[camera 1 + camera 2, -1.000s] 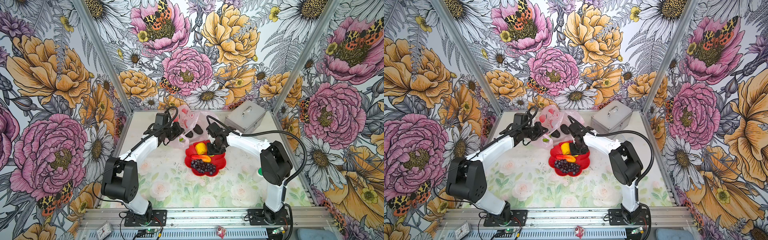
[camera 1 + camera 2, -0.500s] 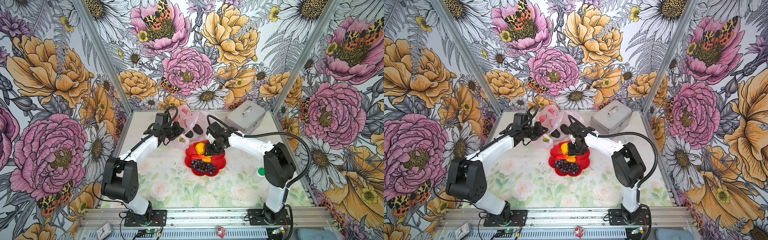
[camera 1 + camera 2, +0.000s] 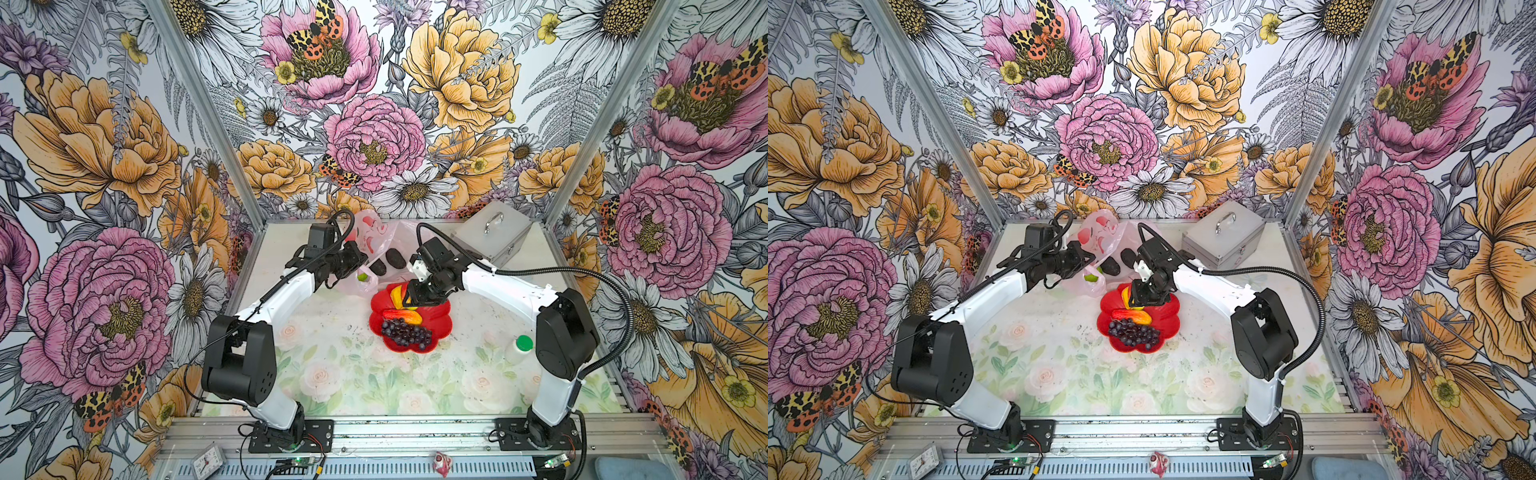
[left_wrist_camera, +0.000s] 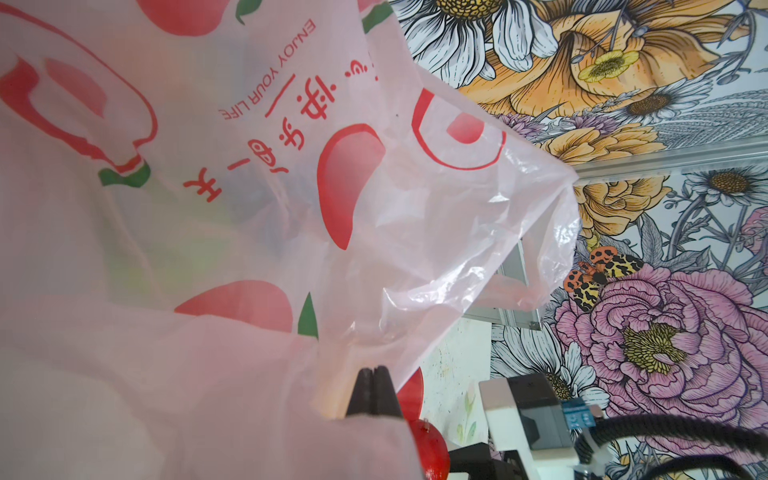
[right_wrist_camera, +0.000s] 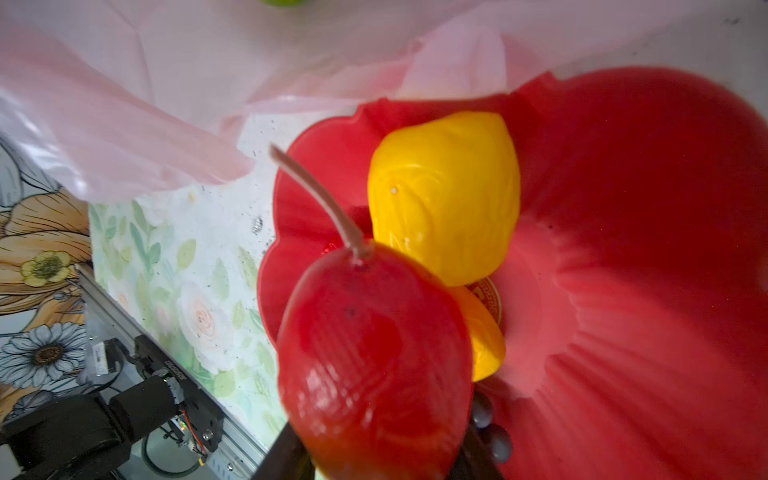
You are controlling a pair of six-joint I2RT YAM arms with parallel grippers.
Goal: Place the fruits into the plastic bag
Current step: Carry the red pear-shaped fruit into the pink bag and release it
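Tabletop: pale floral print, with most things set in its far and middle parts.
Left arm: reaches from the near left toward the far middle, ending at the bag.
Right arm: reaches from the near right, with its wrist over the plate's far edge.
Case: silver, closed, handle on top, at the far right, well apart from the fruit.
Bag: pale pink film with red printed shapes, at the far middle. One side is lifted and the rest is slumped on the tabletop just beyond the plate.
Left jaws: pressed together on a fold of the bag, holding that side up (the film drapes over most of the wrist view).
Plate: red and flower-shaped, in the middle, just near of the bag.
Grapes: dark bunch on the plate's near-left part.
Right jaws: pinching the red fruit by its sides, stem pointing away, lifted above the plate's far-left part.
Yellow fruit: lies on the plate beneath the red fruit.
Mango: on the plate, between the yellow fruit and the grapes.
Avocados: two dark ones side by side at the bag's right edge. I cannot tell whether they are inside.
Green ball: shows through the film at the bag's near end.
Bottle: white with a green cap, on the tabletop beside the right arm's elbow.
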